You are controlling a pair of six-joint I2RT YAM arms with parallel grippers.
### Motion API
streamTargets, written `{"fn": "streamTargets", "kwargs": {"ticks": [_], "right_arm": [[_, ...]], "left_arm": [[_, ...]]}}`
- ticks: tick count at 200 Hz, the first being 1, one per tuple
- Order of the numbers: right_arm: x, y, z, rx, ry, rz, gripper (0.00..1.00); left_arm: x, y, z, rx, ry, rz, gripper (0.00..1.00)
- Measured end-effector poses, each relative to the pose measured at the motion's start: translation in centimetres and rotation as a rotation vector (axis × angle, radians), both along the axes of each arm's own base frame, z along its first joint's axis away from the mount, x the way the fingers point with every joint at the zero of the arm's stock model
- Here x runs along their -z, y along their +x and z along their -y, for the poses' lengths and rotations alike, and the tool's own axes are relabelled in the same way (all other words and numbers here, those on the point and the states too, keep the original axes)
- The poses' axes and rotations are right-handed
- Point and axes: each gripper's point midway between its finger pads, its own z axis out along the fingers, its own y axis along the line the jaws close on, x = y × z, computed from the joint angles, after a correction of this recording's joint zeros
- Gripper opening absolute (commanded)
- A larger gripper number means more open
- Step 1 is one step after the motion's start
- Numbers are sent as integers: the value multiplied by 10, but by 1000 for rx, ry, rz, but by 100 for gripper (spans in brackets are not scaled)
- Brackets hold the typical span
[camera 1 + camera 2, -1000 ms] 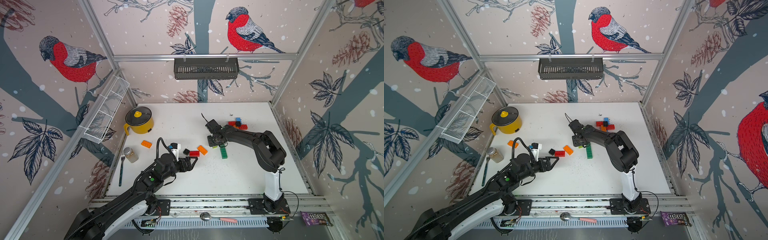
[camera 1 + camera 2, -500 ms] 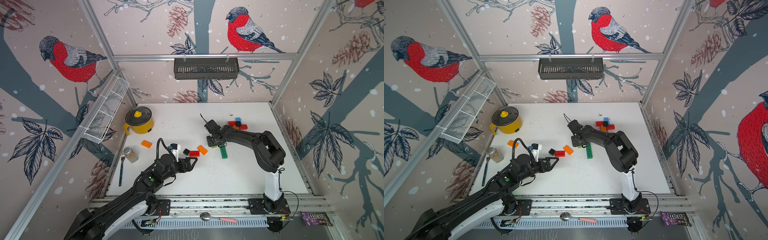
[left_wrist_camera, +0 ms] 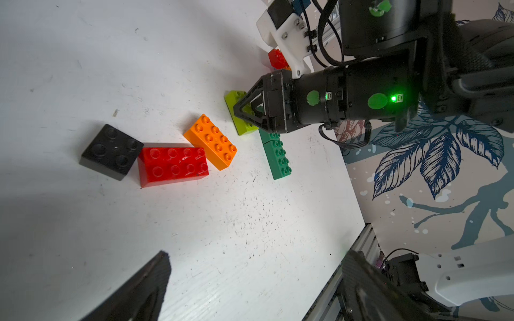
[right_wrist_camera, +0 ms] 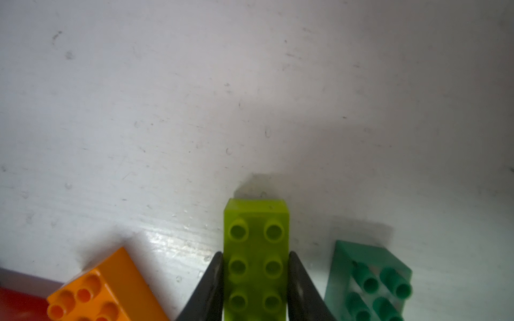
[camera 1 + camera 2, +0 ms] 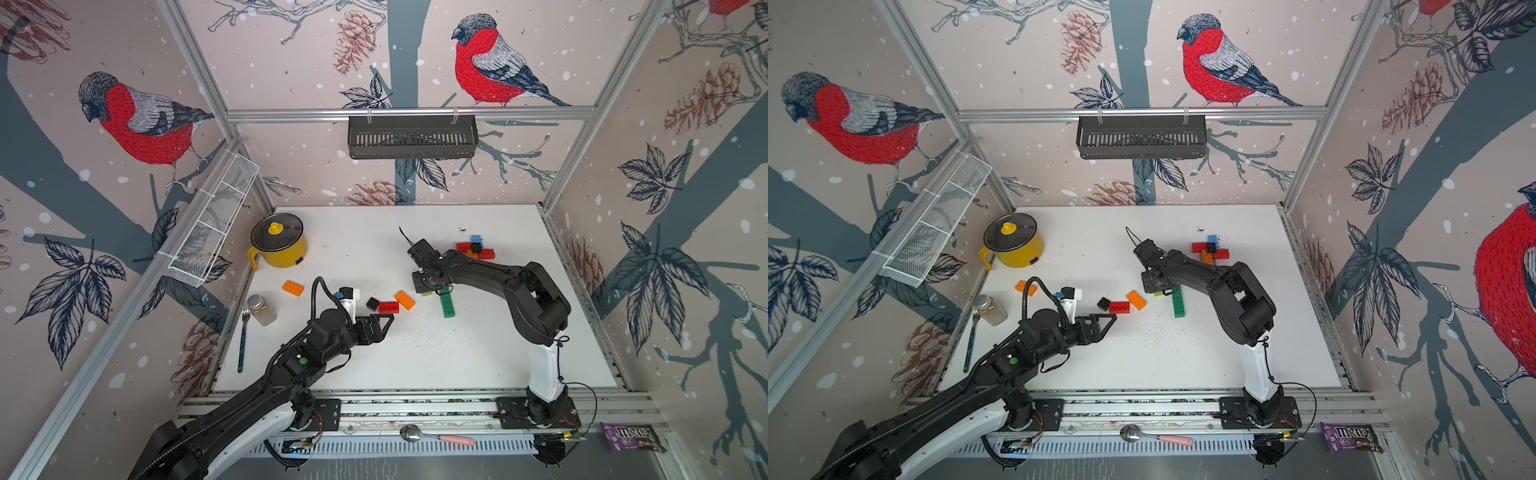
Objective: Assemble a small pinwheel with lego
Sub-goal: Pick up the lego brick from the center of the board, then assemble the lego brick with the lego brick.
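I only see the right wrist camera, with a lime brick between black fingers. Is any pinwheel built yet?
Observer: Partly. A cross of red, blue and orange bricks, with a black square on top, sits toward the far right of the table.
Operator: Where's the other arm?
Observer: The left end effector hovers open, near a red brick.
Operator: Any spare black piece?
Observer: Yes, a black square brick lies by that red brick's end.
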Motion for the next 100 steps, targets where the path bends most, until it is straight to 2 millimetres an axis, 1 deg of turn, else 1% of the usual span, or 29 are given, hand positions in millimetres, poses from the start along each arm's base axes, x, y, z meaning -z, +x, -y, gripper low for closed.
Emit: {"fn": "streamTargets", "kwargs": {"ticks": [8,18,34,45,56,66,79,100], "right_arm": [[-9,0,-1,-2,10,13,23],[-24,1,-2,-4,33,38,23],[-49,3,-2,0,72,82,22],[-64,2,4,7,93,107,22],[-75,-2,12,16,107,119,22],[-80,-6,23,28,114,125,22],[-82,-13,39,47,114,126,22],[-75,-28,67,79,103,108,22]], "left_arm": [[-2,0,0,1,-1,8,97],[-7,1,1,4,-4,23,97],[-19,3,3,9,-19,58,97],[-30,5,5,18,-37,99,97],[-40,5,10,38,-60,139,97],[-49,3,16,66,-82,172,97],[-55,-3,28,123,-97,213,97],[-57,-20,49,223,-82,260,97]]}}
